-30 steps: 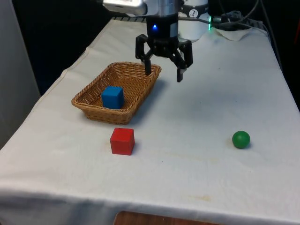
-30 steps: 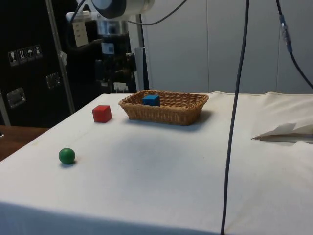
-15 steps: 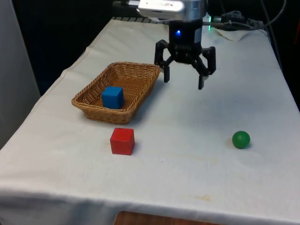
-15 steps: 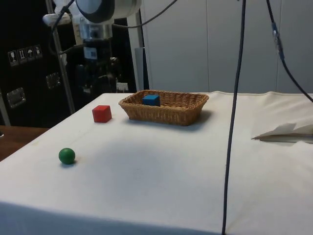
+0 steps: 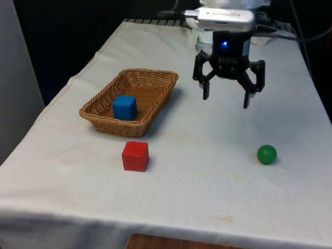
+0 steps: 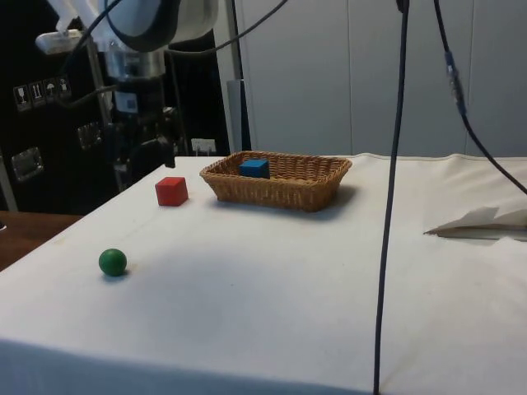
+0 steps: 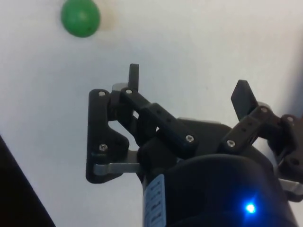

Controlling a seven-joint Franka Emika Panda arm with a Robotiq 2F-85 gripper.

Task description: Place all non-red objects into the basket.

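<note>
A green ball (image 5: 266, 154) rests on the white cloth at the front view's right; the same ball (image 6: 113, 262) lies near the side view's left, and the ball (image 7: 80, 17) sits ahead of the fingers in the wrist view. My gripper (image 5: 225, 102) hangs open and empty above the cloth, behind the ball and between it and the basket. The wicker basket (image 5: 150, 80) holds a blue cube (image 5: 124, 107). A red cube (image 5: 135, 155) stands on the cloth in front of the basket. In the side view the gripper (image 6: 138, 164) hovers left of the red cube (image 6: 171, 191).
A crumpled white sheet (image 6: 486, 222) lies on the cloth at the side view's right. A dark cable (image 6: 391, 206) hangs down through that view. More cables (image 5: 270, 26) lie at the table's far end. Bare cloth surrounds the ball.
The open gripper has swung from above the basket's far rim towards the front view's right and nearer the green ball. The objects stayed where they were.
</note>
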